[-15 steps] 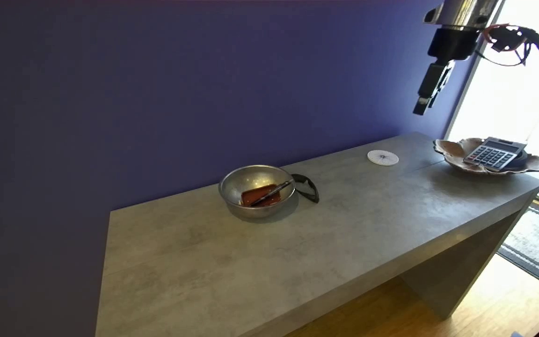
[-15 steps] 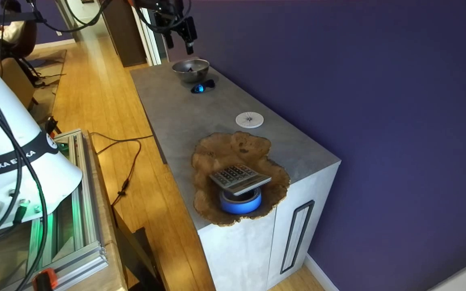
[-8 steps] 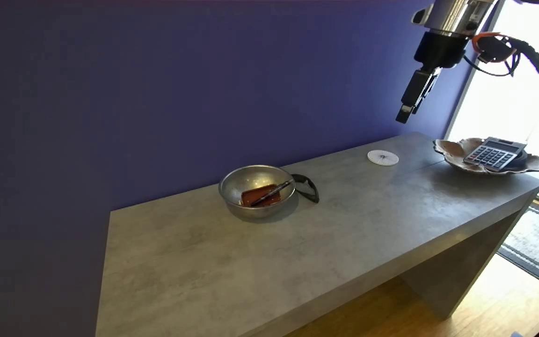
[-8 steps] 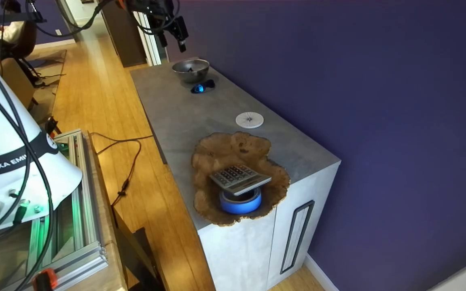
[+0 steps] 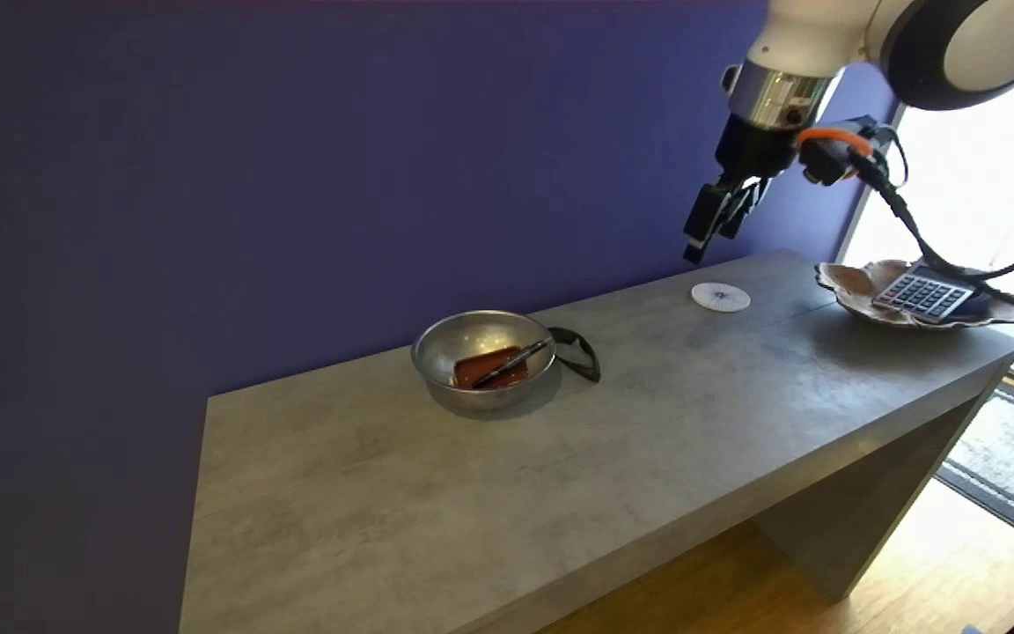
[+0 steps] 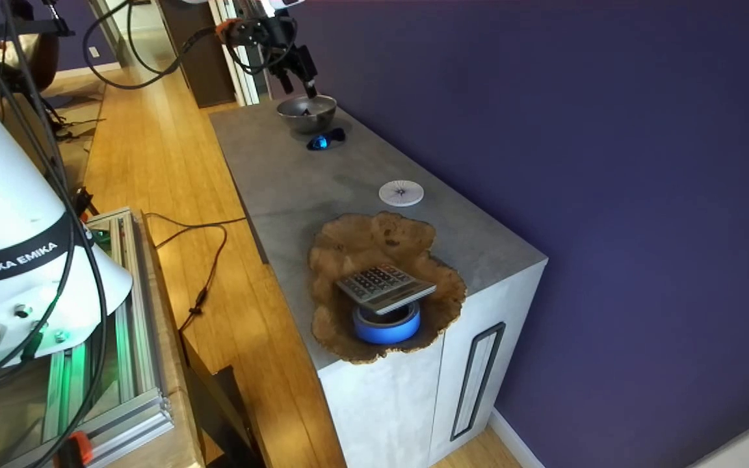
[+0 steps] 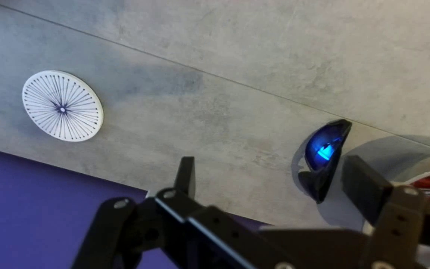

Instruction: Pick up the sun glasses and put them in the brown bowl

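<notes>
The sun glasses are dark with a shiny blue lens. They lie on the grey table, beside the metal bowl, in both exterior views [image 5: 593, 368] [image 6: 324, 140] and right of centre in the wrist view [image 7: 325, 149]. The brown bowl [image 5: 846, 286] is wide and wavy-edged, at the far end of the table; it also shows in an exterior view [image 6: 343, 242] and is out of the wrist view. My gripper [image 5: 710, 242] is open and empty, high above the table. In the wrist view its fingers [image 7: 269, 164] are spread wide, with the glasses appearing near the right finger.
The silver metal bowl [image 5: 472, 401] holds a red item [image 5: 472, 368] and a pen [image 5: 516, 359]. A white round disc [image 5: 721, 297] lies between the bowls. The brown bowl holds a calculator [image 6: 384, 286] and a blue tape roll [image 6: 387, 331]. A purple wall [image 5: 296, 176] borders the table.
My gripper has moved left and lower in an exterior view, away from above the brown bowl's side and closer to the glasses. More of the arm shows. The glasses and bowls have not moved.
</notes>
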